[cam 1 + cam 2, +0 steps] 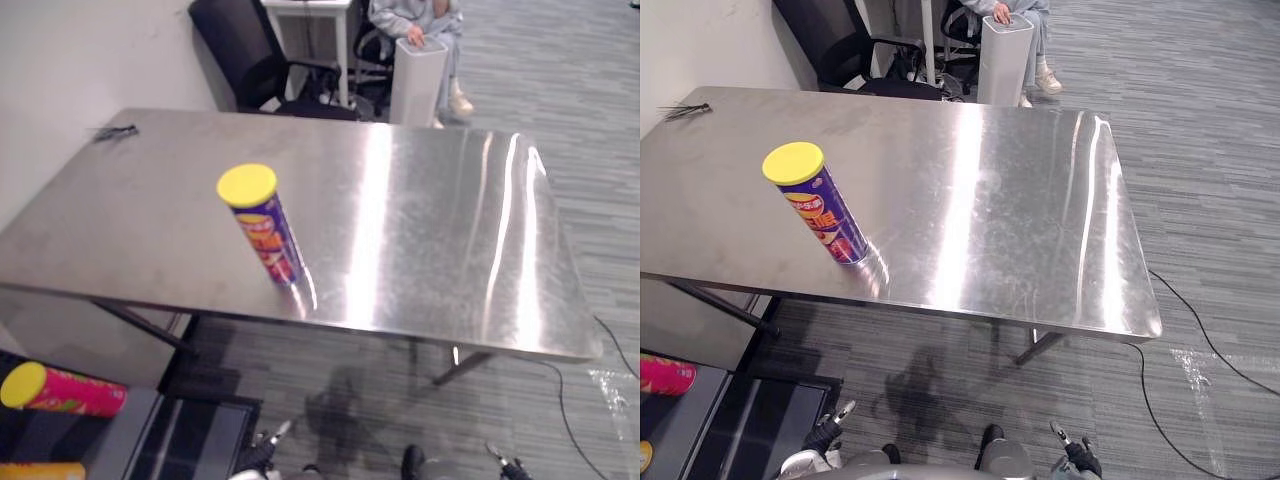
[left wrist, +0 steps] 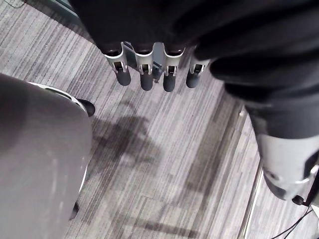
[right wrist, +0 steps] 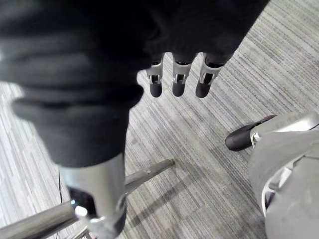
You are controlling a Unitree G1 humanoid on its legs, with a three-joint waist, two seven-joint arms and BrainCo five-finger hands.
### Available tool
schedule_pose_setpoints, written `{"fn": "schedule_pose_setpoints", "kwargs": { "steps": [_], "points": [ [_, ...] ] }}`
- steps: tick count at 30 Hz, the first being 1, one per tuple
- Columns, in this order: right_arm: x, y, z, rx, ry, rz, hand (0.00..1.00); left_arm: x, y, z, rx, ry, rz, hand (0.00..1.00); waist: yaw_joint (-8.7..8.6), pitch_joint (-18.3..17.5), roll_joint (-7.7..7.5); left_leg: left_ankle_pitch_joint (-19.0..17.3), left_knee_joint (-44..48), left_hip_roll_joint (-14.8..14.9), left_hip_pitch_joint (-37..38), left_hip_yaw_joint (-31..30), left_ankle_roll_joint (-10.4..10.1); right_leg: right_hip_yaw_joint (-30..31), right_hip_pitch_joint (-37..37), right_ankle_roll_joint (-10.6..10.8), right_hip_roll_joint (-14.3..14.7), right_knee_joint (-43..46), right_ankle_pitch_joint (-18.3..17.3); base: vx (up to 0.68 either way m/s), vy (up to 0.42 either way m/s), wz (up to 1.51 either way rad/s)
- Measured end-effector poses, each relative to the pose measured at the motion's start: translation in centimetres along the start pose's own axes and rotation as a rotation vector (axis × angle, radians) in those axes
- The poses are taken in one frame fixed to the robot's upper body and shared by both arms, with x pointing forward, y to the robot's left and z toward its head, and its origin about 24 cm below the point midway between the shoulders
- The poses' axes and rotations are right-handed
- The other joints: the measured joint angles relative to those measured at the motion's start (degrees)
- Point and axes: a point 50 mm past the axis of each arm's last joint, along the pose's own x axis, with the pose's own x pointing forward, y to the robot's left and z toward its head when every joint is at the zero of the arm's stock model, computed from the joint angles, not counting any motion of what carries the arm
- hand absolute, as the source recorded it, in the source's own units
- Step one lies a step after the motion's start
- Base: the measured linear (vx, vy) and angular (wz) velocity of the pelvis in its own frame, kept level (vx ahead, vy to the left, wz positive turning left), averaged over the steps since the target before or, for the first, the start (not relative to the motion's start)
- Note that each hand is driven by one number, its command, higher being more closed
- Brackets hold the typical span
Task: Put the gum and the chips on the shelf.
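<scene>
We see the yellow-lidded purple chips can (image 1: 262,228) standing upright on the near left part of the steel table (image 1: 430,230). Our left hand (image 2: 146,72) and right hand (image 3: 179,79) hang over the carpet (image 2: 164,164), fingers straight and relaxed, holding nothing. A pink can (image 1: 65,390) lies on the shelf (image 1: 125,435) at the near left.

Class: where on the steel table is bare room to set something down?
Bare: the stretch from the chips can to the right edge of the table, and the strip between the can and the small dark object at the far left corner. Nowhere crowded.
</scene>
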Motion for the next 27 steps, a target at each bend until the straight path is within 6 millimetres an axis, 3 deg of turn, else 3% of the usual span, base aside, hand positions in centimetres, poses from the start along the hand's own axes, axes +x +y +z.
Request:
{"fn": "schedule_pose_setpoints", "kwargs": {
  "steps": [7,11,14,17,21,23,24,26,27],
  "points": [
    [-0.3,-1.7,-0.8,0.146,0.023,-0.091,0.0,-0.1,0.3,-0.3,-0.008,0.008,0.013,0.0,0.13,-0.7,-0.05,2.8,-4.6,-0.9,1.4,1.7,0.6,0.3,0.8,0.0,0.2,-4.2,2.9,-0.02,0.021,0.0],
    [-0.9,-5.5,-0.7,0.456,-0.012,-0.292,0.0,-0.3,0.9,-0.9,-0.036,0.03,0.038,0.0,-0.13,-1.6,0.19,3.3,-6.9,-1.0,2.1,3.1,0.9,0.8,1.5,0.2,0.7,-7.2,4.6,-0.05,0.011,-0.12],
    [-1.6,-9.5,0.9,0.743,-0.11,-0.459,0.0,-0.4,1.3,-1.1,-0.058,0.037,0.053,0.0,-0.49,-2.8,0.14,3.6,-7.8,-1.5,2.0,3.4,1.3,1.2,1.5,0.6,0.7,-8.6,5.3,0.0,0.011,-0.02],
    [-2.0,-12.7,5.3,1.026,-0.296,-0.547,0.0,-0.6,2.1,-1.5,-0.089,0.045,0.086,0.0,-1.68,-4.4,-0.15,3.7,-8.5,-1.9,2.1,4.5,1.3,2.3,0.7,0.5,0.9,-8.6,5.6,0.02,0.031,-0.14],
    [-2.5,-14.0,12.2,1.146,-0.5,-0.533,0.0,-0.8,2.3,-1.9,-0.087,0.056,0.093,0.0,-2.93,-6.0,0.14,3.6,-8.8,-2.1,2.2,5.5,1.3,3.5,0.0,0.5,1.0,-8.4,6.0,0.04,0.016,-0.16],
    [-3.5,-13.4,18.0,1.074,-0.674,-0.473,0.0,-0.8,2.2,-1.9,-0.083,0.054,0.089,0.0,-3.33,-6.3,0.2,3.6,-8.8,-2.1,2.3,6.4,1.4,4.5,-0.6,0.5,1.1,-8.0,6.0,0.02,0.011,-0.17],
    [-4.0,-13.2,19.6,1.039,-0.727,-0.456,0.0,-0.8,2.2,-1.9,-0.08,0.054,0.088,0.0,-3.35,-6.3,0.21,3.5,-8.8,-2.1,2.4,6.5,1.4,4.7,-0.6,0.5,1.2,-8.0,6.0,0.01,0.005,-0.17],
    [-6.9,-11.9,25.7,0.847,-0.948,-0.418,0.0,-0.9,2.2,-2.1,-0.073,0.061,0.087,0.0,-3.31,-6.4,0.2,3.2,-8.8,-2.1,2.8,7.0,1.7,5.3,-0.6,0.5,1.2,-7.8,6.0,0.01,0.006,-0.12],
    [-7.7,-11.3,27.0,0.79,-1.004,-0.403,0.0,-0.9,2.2,-2.2,-0.067,0.064,0.085,0.0,-3.33,-6.5,0.18,3.1,-8.8,-2.1,2.9,7.1,1.7,5.4,-0.6,0.5,1.2,-7.7,6.0,0.0,0.008,-0.12]
  ]
}}
